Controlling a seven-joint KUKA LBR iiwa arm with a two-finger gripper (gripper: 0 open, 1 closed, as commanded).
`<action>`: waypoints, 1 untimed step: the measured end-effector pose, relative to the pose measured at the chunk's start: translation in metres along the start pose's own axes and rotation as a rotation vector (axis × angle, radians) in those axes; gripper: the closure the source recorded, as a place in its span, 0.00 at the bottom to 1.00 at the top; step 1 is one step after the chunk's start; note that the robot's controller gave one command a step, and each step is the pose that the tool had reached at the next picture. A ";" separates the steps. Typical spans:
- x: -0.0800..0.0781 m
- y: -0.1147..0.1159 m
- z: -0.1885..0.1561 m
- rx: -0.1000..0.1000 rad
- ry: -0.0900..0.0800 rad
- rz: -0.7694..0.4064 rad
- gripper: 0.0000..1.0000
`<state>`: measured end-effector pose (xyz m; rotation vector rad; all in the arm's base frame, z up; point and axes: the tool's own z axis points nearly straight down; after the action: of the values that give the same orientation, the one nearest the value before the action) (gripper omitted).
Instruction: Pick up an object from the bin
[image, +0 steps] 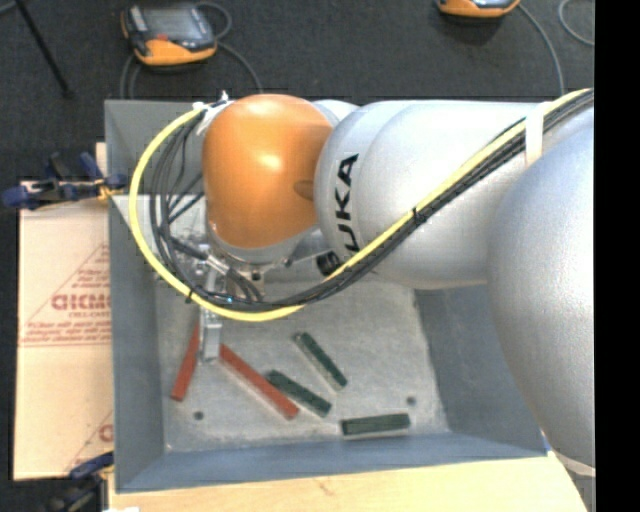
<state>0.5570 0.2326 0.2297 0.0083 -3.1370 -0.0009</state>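
The claw (210, 340) hangs low, just right of the left orange stick (185, 366). Apart or together, I cannot tell. Nothing looks lifted yet. Another orange stick (258, 380) and green sticks (320, 358) lie further right. The grasp and lift are left to do.

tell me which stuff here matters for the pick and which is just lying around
Job in hand:
- hand, low in the left of the bin
- left red stick and right red stick, nearest it on either side

Lying about:
- upper green stick
- middle green stick
- lower green stick
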 end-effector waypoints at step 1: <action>-0.002 -0.002 -0.005 -0.002 -0.008 0.005 0.00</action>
<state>0.5589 0.2311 0.2347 0.0004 -3.1451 -0.0036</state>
